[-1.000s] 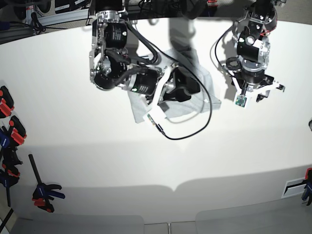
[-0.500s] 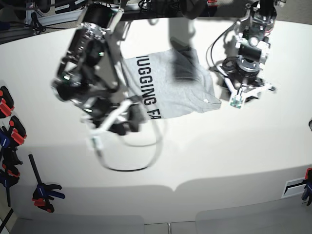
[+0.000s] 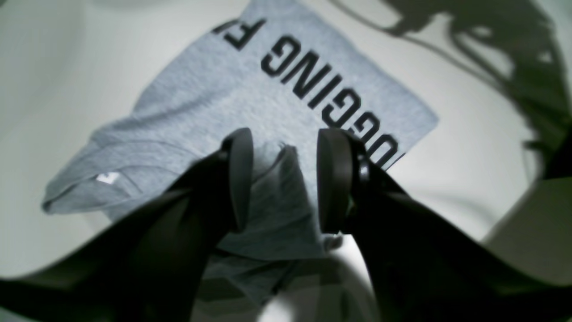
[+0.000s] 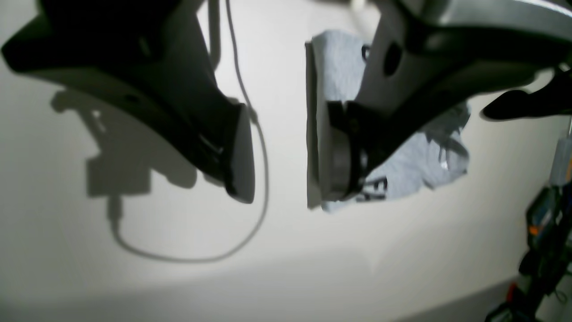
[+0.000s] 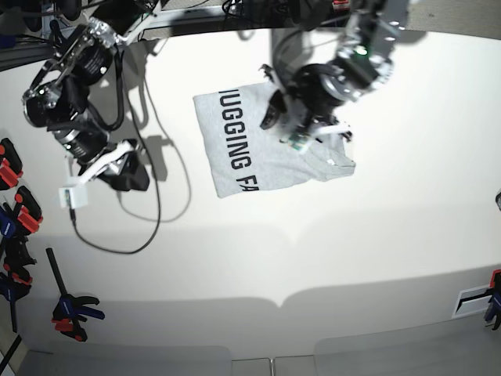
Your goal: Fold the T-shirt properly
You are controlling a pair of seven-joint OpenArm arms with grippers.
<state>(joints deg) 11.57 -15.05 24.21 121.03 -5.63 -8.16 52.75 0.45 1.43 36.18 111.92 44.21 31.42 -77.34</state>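
The T-shirt (image 5: 243,149) lies folded on the white table, grey, with black lettering facing up. It also shows in the left wrist view (image 3: 250,89) and in the right wrist view (image 4: 424,161). My left gripper (image 5: 283,117) is over the shirt's right part. In the left wrist view the left gripper (image 3: 281,179) is open, its fingers (image 3: 239,179) straddling a raised ridge of fabric. My right gripper (image 5: 129,174) is far to the left of the shirt. In the right wrist view the right gripper (image 4: 281,156) is open and empty above bare table.
A black cable (image 5: 149,219) hangs in a loop from the right arm and its shadow shows in the right wrist view (image 4: 250,223). Red and black clamps (image 5: 16,204) hang along the left edge, another (image 5: 70,309) lower down. The table's front edge (image 5: 282,301) runs across the bottom.
My right arm has swung away from the shirt to the far left, open. My left arm has moved from the right onto the shirt. The shirt's lettered face is now uncovered.
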